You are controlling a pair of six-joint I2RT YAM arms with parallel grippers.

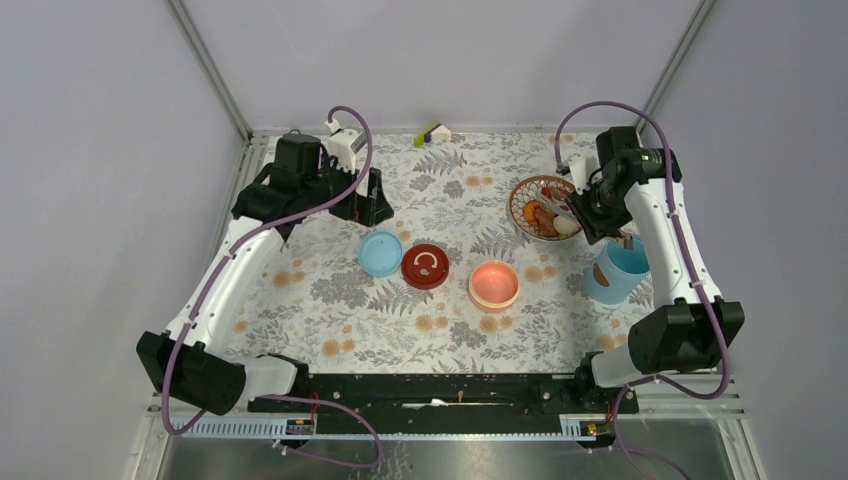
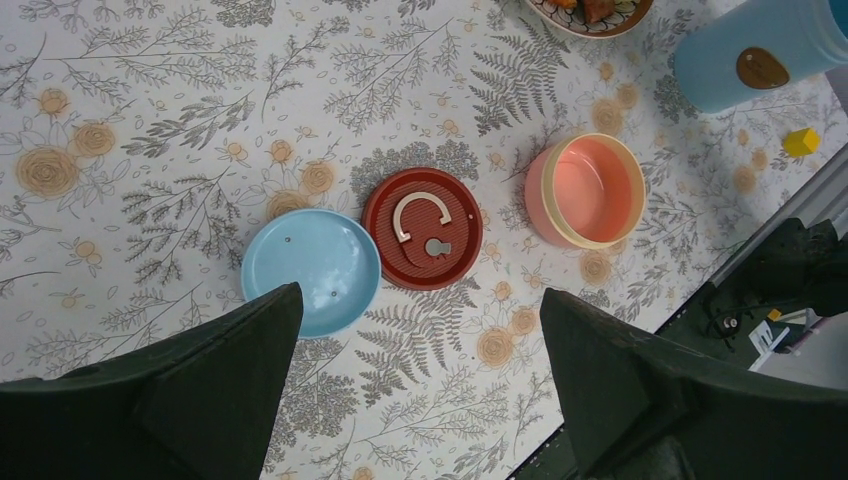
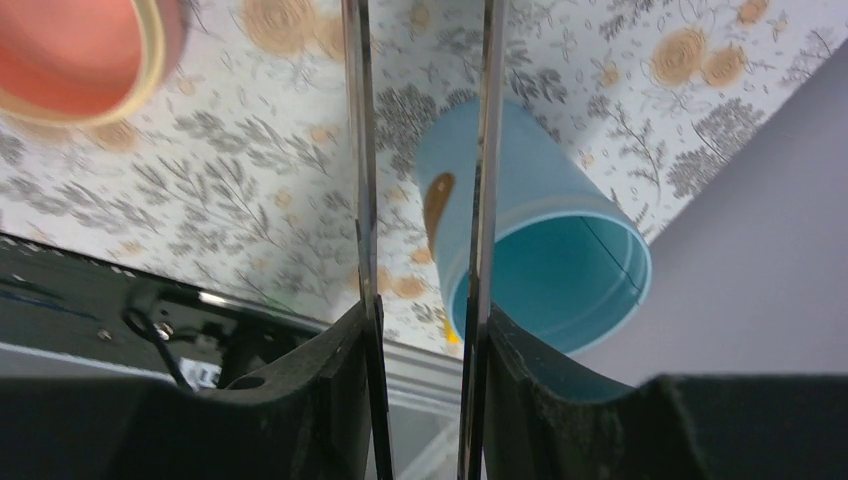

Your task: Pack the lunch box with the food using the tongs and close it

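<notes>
Evidently, packing had not yet begun at this moment. We found the salmon-pink bowl (image 1: 494,285) upright on the floral tablecloth (image 1: 330,300), and its interior showed empty in both the overhead and the left wrist views. All the food (image 1: 545,213) that we could see lay in the patterned dish (image 1: 511,207) at the far right of the table, including the white oval piece and the red-brown chunks.

The right gripper (image 3: 425,340) was pinched on the tongs (image 3: 361,150), with the two thin metal arms running parallel between its fingers. From overhead this gripper sat at the right edge of the dish. The tong tips lay outside the wrist view, so we could not tell whether they held a piece.

The left gripper (image 2: 418,300) was spread wide and held nothing. It hovered above the cloth just left of the middle.

The lunch box parts lay separately:
- the light-blue shell (image 1: 615,270) stood upright near the right arm, its mouth open and nothing visible inside;
- the light-blue disc (image 2: 312,270) lay flat, just beside a red-brown lid (image 2: 422,228).

We judged the following steps outstanding: transferring each piece to the bowl, stacking the set and closing it.
</notes>
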